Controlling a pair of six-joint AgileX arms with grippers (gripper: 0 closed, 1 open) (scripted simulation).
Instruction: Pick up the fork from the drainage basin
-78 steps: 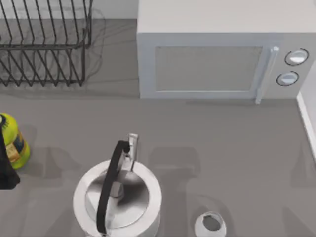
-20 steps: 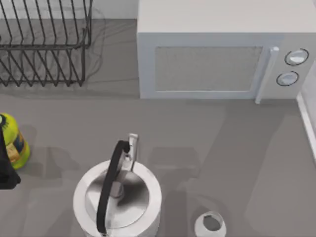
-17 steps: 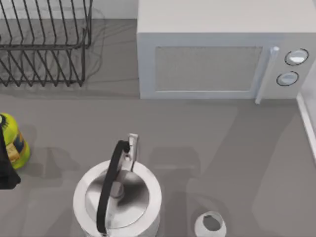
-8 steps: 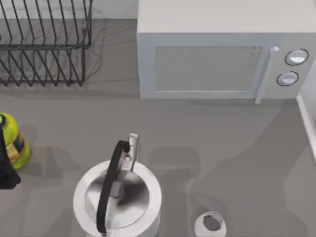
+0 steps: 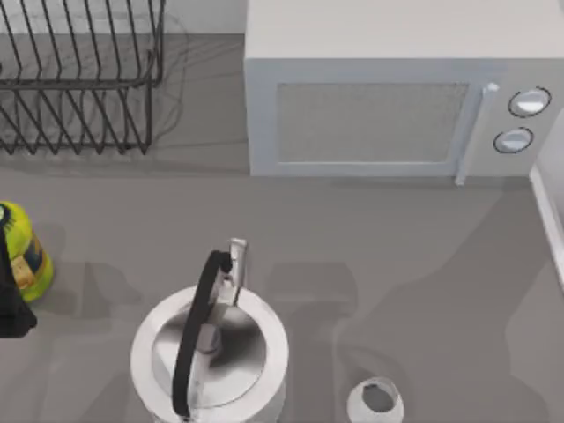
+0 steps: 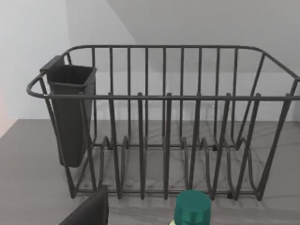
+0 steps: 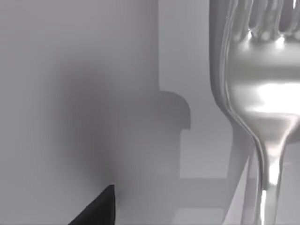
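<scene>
The fork (image 7: 255, 93) stands very close in the right wrist view. It is shiny silver, tines up, and its neck runs down out of the picture. What holds or carries it is hidden, and so is the drainage basin. A dark part of my right gripper (image 7: 96, 208) shows off to one side of the fork, apart from it. My left arm (image 5: 11, 304) sits parked at the table's left edge, beside a yellow bottle (image 5: 25, 251). My left gripper (image 6: 89, 211) faces a black wire dish rack (image 6: 164, 140).
The dish rack (image 5: 79, 79) stands at the back left with a dark cutlery cup (image 6: 70, 112) on its side. A white microwave (image 5: 388, 88) fills the back right. A steel kettle (image 5: 211, 352) with a black handle stands at the front, a small white cup (image 5: 376, 401) to its right.
Soft shadows on the right half of the table have shifted shape. The kettle, bottle, rack and microwave have not moved.
</scene>
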